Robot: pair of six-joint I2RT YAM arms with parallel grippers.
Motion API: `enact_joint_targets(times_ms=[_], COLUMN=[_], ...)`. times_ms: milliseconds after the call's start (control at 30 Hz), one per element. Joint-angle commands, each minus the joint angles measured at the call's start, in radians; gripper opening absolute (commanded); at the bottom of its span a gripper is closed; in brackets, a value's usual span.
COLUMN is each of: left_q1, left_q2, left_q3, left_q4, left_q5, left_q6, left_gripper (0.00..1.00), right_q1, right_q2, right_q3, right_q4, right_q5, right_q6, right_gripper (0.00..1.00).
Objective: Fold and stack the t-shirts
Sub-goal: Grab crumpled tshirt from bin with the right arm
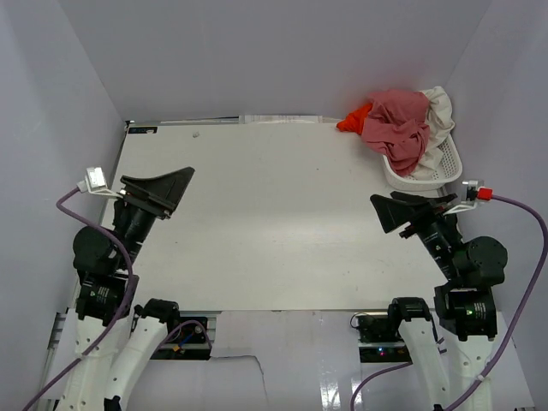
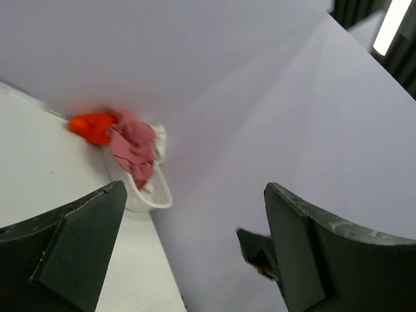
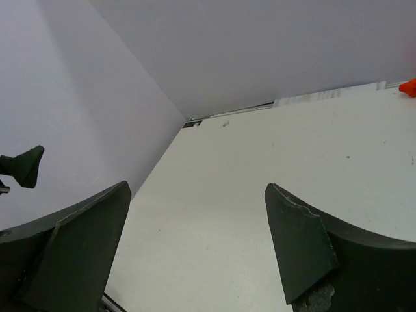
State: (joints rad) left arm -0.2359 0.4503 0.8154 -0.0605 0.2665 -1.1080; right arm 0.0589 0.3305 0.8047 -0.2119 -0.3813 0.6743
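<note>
Closest to the near edge of the bench (image 1: 257, 248) you've got the two grippers, one per side; the left gripper (image 1: 175, 190) sits by the left edge, roughly halfway back, its fingers (image 2: 71, 250) spread wide apart with only air between them; it isn't touching any cloth. Same deal opposite; the right gripper (image 1: 387, 214) is near the right edge, aimed toward the far left corner, fingers wide apart too, clamped on nothing.

Further back, in the far right corner, is a white perforated basket (image 1: 421, 181), and all the laundry is bunched up in it; the dusty pink t-shirt (image 1: 398, 124) is the big crumpled lump on top, drooping over the nearer rim; the cream-white t-shirt (image 1: 441, 110) is stuffed along the side closest to the right edge; the orange-red t-shirt (image 1: 353, 120) pokes out on the side facing the left edge, a bit of it spilling past the rim by the far edge.

So the pile is just beyond the right gripper, near it but apart, no contact; the left gripper is well apart from it, clear across the bench; in the left wrist view the heap shows past the open fingers, up and left of the gap; the right wrist view catches only a scrap of orange at its right border.
</note>
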Motion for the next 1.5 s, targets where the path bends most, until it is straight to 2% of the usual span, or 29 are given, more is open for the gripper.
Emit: enact_joint_targets(times_ms=[0, 67, 100, 200, 233, 267, 300, 400, 500, 567, 700, 800, 933, 1067, 1233, 1333, 1467], left_q1=[-0.013, -0.014, -0.014, -0.014, -0.014, -0.016, -0.014, -0.014, -0.014, -0.014, -0.014, -0.013, -0.013, -0.013, -0.011, -0.005, 0.000], left_q2=[0.082, 0.149, 0.169, 0.206, 0.205, 0.173, 0.141, 0.018, 0.013, 0.066, 0.273, 0.402, 0.519, 0.568, 0.640, 0.628, 0.590], left_q3=[0.145, 0.168, 0.166, 0.124, 0.113, 0.096, 0.024, -0.138, -0.171, -0.142, -0.068, -0.041, 0.045, 0.118, 0.266, 0.278, 0.274], left_q4=[-0.453, -0.449, -0.432, -0.273, -0.218, -0.184, -0.067, 0.152, 0.192, 0.140, 0.035, 0.053, -0.004, -0.033, -0.260, -0.268, -0.296], left_q5=[-0.351, -0.301, -0.173, 0.030, 0.142, 0.187, 0.233, 0.370, 0.413, 0.444, 0.477, 0.546, 0.510, 0.522, 0.495, 0.504, 0.402], left_q6=[0.089, 0.135, 0.207, 0.409, 0.448, 0.480, 0.508, 0.533, 0.550, 0.568, 0.560, 0.513, 0.418, 0.393, 0.419, 0.378, 0.280], left_gripper=[0.98, 0.98, 0.98, 0.98, 0.98, 0.98, 0.98, 0.98, 0.98, 0.98, 0.98, 0.98, 0.98, 0.98, 0.98, 0.98, 0.98], right_q1=[-0.002, -0.001, -0.001, -0.001, -0.001, -0.001, -0.001, -0.001, -0.002, -0.001, -0.001, -0.001, -0.001, -0.002, -0.002, -0.001, -0.001], right_q2=[0.047, 0.073, 0.106, 0.166, 0.180, 0.188, 0.192, 0.165, 0.144, 0.140, 0.131, 0.127, 0.130, 0.143, 0.177, 0.196, 0.267], right_q3=[0.041, 0.019, 0.018, -0.007, -0.013, -0.015, -0.019, -0.056, -0.075, -0.071, -0.071, -0.071, -0.065, -0.059, -0.036, -0.021, 0.002], right_q4=[-0.044, 0.002, -0.004, 0.022, 0.022, 0.017, 0.011, 0.041, 0.057, 0.054, 0.039, 0.028, 0.014, -0.001, -0.050, -0.070, -0.051], right_q5=[-0.005, -0.022, -0.015, -0.047, -0.057, -0.067, -0.059, -0.050, -0.050, -0.056, -0.045, -0.039, -0.021, -0.004, 0.048, 0.097, 0.191], right_q6=[-0.031, -0.051, -0.056, -0.091, -0.103, -0.134, -0.142, -0.156, -0.159, -0.163, -0.182, -0.199, -0.214, -0.232, -0.281, -0.317, -0.361], right_gripper=[0.90, 0.90, 0.90, 0.90, 0.90, 0.90, 0.90, 0.90, 0.90, 0.90, 0.90, 0.90, 0.90, 0.90, 0.90, 0.90, 0.90])
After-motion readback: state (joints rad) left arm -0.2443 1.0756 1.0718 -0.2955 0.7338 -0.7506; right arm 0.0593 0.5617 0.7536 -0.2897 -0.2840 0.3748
